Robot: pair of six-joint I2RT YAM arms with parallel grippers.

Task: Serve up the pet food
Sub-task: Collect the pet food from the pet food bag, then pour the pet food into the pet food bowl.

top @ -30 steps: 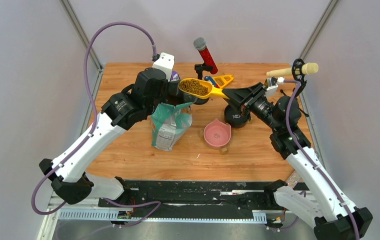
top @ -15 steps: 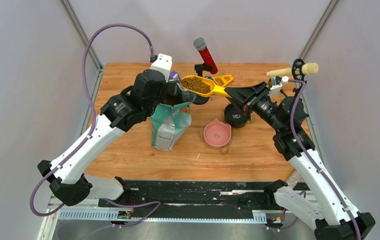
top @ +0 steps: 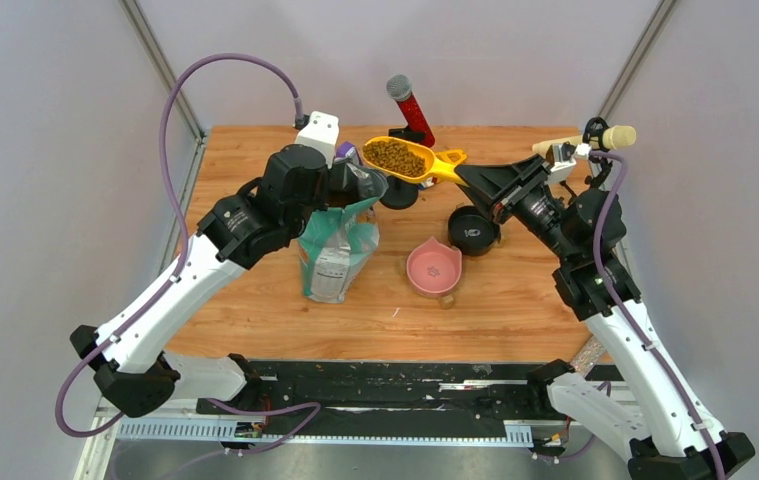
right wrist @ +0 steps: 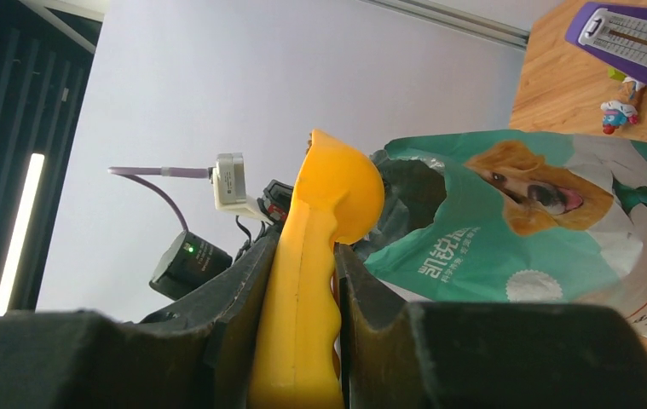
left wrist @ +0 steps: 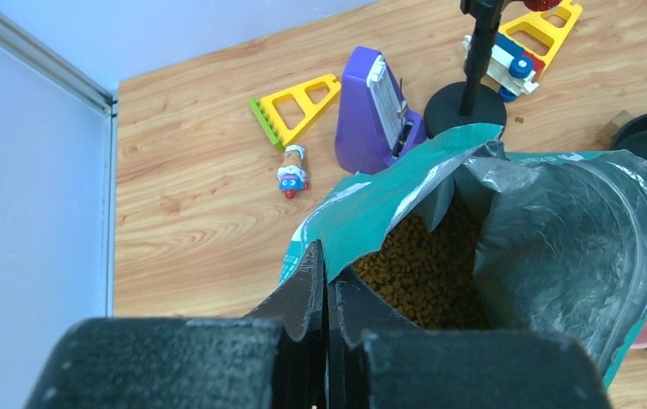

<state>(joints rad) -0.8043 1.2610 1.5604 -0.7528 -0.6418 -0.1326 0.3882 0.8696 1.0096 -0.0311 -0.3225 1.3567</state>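
Brown kibble point(top: 393, 157) is riding heaped in the yellow scoop point(top: 429, 166), which our right gripper point(right wrist: 303, 256) is clamping by the handle, above and behind the pink bowl point(top: 433, 268). Our left gripper point(left wrist: 326, 273) is pinching the rim of the teal bag point(top: 340, 255), left of the bowl. We are judging scooping done, pouring pending.

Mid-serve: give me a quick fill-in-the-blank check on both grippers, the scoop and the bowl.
1. The right gripper is shut on the scoop's ____.
2. The scoop, held up above the table, is loaded with ____.
3. The left gripper pinches the rim of the open ____.
4. The pink bowl is so far ____.

Missing words: handle; kibble; bag; empty.
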